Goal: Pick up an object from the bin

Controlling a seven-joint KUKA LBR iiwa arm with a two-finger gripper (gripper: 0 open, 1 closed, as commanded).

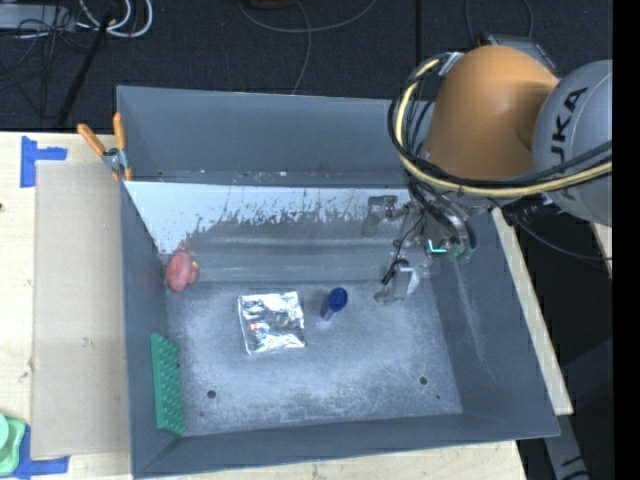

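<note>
Four things lie in the grey metal bin [300, 158]. The gripper [396, 286] hangs low near the right edge of the floor; whether it is open or closed cannot be told. Nearest to it, just to its left and apart from it, is a small blue bottle-like piece [333, 303] beside a crumpled silver foil packet [271, 321] mid-floor. A pink lump [181, 269] and a green studded strip [167, 383] lie along the left edge.

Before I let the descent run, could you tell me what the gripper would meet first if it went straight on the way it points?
Most likely the bare bin floor: the gripper points down beside the small blue object, apart from it, though depth is hard to judge.
</note>
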